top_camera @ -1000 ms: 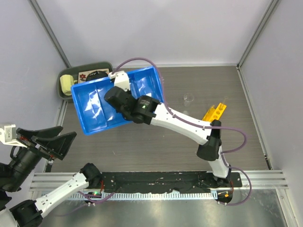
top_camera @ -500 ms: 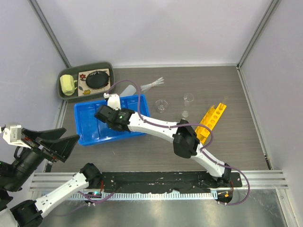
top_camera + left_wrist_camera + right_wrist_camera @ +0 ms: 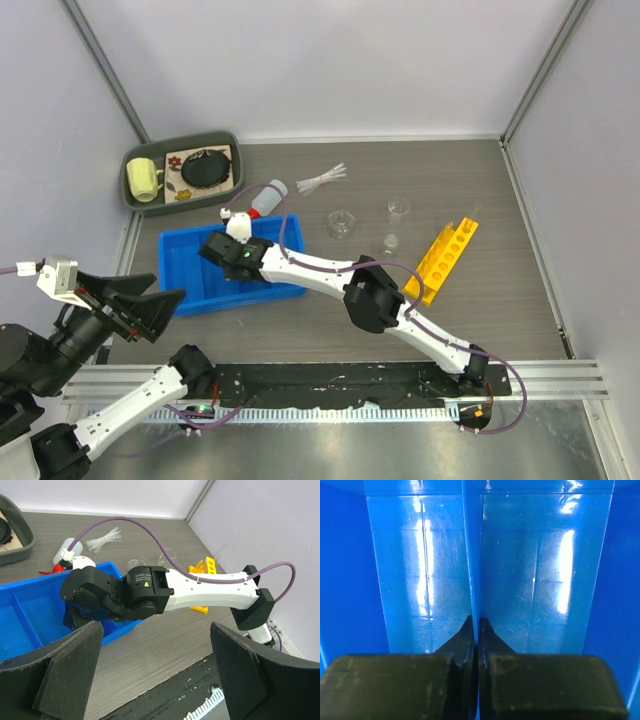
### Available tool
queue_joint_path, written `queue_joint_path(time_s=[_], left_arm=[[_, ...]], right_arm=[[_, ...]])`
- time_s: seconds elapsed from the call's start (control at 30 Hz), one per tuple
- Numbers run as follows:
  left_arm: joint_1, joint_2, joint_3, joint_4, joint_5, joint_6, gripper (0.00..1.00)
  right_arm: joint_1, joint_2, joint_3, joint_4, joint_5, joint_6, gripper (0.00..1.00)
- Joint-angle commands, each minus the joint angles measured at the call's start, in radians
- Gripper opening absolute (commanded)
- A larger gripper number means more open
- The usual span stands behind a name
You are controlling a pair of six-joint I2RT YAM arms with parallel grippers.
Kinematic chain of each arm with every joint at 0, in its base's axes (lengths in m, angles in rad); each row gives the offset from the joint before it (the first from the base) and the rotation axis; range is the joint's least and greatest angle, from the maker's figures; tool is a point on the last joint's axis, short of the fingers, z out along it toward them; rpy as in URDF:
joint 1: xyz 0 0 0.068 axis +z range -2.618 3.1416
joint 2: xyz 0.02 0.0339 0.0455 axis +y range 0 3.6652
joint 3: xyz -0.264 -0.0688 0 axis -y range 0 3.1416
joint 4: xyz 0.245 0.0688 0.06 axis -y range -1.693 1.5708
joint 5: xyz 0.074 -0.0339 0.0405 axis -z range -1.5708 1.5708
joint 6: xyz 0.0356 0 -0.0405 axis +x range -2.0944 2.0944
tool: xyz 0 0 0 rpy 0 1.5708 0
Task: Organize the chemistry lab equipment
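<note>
Bottle [image 3: 262, 197] lies at 1 o'clock of the bin [image 3: 190, 272]. Right gripper [image 3: 475, 622] clamps the bin's divider [image 3: 473, 550]; left gripper [image 3: 156, 630] stands wide.

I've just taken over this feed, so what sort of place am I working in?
Most likely a walled robot test cell staged as a chemistry bench: small glass beakers, a red-capped squeeze bottle and a yellow holed rack on a wood-grain table.
</note>
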Motion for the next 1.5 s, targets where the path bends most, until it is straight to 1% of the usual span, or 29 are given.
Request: queue_joint_path(time_s=[0.0,0.13,0.2,0.23,0.3,0.37,0.4,0.43,0.47,0.5,0.57,0.67,0.77,0.8,0.83,0.97,1.0,1.07,1.13,1.23,1.27,1.3,1.37,1.4,1.43,1.47], left_arm=[[0.004,0.0,-0.008,0.032,0.015,0.028,0.93],[0.002,0.004,-0.024,0.046,0.018,0.029,0.93],[0.004,0.004,-0.032,0.053,0.02,0.026,0.93],[0.004,0.007,-0.035,0.055,0.02,0.026,0.93],[0.004,0.02,-0.038,0.049,0.015,0.028,0.93],[0.002,0.027,-0.04,0.049,0.012,0.029,0.93],[0.002,0.033,-0.041,0.055,0.01,0.034,0.93],[0.002,0.04,-0.043,0.061,0.006,0.034,0.93],[0.004,0.046,-0.043,0.066,0.006,0.036,0.93],[0.004,0.055,-0.043,0.073,0.007,0.036,0.93],[0.002,0.087,-0.037,0.078,0.007,0.039,0.93],[0.004,0.136,-0.023,0.096,0.009,0.049,0.93],[0.002,0.205,-0.003,0.119,0.01,0.057,0.93],[0.002,0.224,0.001,0.139,0.013,0.059,0.92],[0.004,0.237,0.009,0.148,0.016,0.057,0.92],[0.002,0.328,0.034,0.207,0.032,0.071,0.92],[0.004,0.371,0.04,0.228,0.039,0.074,0.92],[0.004,0.409,0.049,0.254,0.026,0.083,0.92],[0.002,0.483,0.049,0.3,-0.026,0.118,0.92],[0.005,0.622,0.072,0.346,-0.087,0.183,0.93],[0.005,0.656,0.083,0.359,-0.101,0.193,0.94],[0.024,0.726,0.107,0.388,-0.103,0.213,0.95],[0.067,0.786,0.135,0.423,-0.054,0.214,0.96],[0.135,0.82,0.164,0.434,-0.015,0.197,0.97],[0.169,0.877,0.176,0.443,0.059,0.186,0.97],[0.236,0.912,0.192,0.466,0.09,0.174,0.97]], right_arm=[[-0.005,0.005,0.047,0.091,-0.029,0.06,0.01],[-0.005,0.004,-0.014,0.115,-0.058,0.059,0.01],[-0.005,0.01,-0.014,0.122,-0.081,0.051,0.01],[-0.005,0.02,0.007,0.106,-0.098,0.05,0.08],[-0.004,0.022,0.029,0.085,-0.096,0.04,0.16],[-0.002,0.001,0.029,0.083,-0.095,0.027,0.29],[-0.001,-0.01,0.027,0.086,-0.093,0.024,0.41],[0.001,-0.019,0.021,0.088,-0.093,0.014,0.46],[0.001,-0.034,0.021,0.089,-0.093,0.007,0.54],[0.001,-0.045,0.023,0.086,-0.092,0.004,0.64],[0.004,-0.077,0.023,0.089,-0.087,-0.013,0.64],[0.005,-0.142,0.021,0.091,-0.07,-0.042,0.68],[0.002,-0.203,0.02,0.109,-0.003,-0.088,0.72],[-0.004,-0.238,0.03,0.099,0.046,-0.117,0.73],[-0.013,-0.251,0.052,0.093,0.055,-0.128,0.73],[-0.106,-0.321,0.072,0.059,0.045,-0.148,0.73],[-0.145,-0.34,0.067,0.045,0.051,-0.167,0.73],[-0.18,-0.418,0.018,0.046,0.103,-0.191,0.73],[-0.225,-0.516,-0.061,0.071,0.155,-0.238,0.76],[-0.262,-0.607,-0.135,0.083,0.226,-0.318,0.79],[-0.266,-0.663,-0.149,0.082,0.287,-0.34,0.8],[-0.268,-0.686,-0.186,0.082,0.321,-0.364,0.8],[-0.268,-0.76,-0.22,0.079,0.406,-0.432,0.82],[-0.268,-0.786,-0.242,0.059,0.427,-0.446,0.82],[-0.268,-0.804,-0.255,0.045,0.44,-0.455,0.82],[-0.268,-0.849,-0.269,0.019,0.447,-0.464,0.82]])
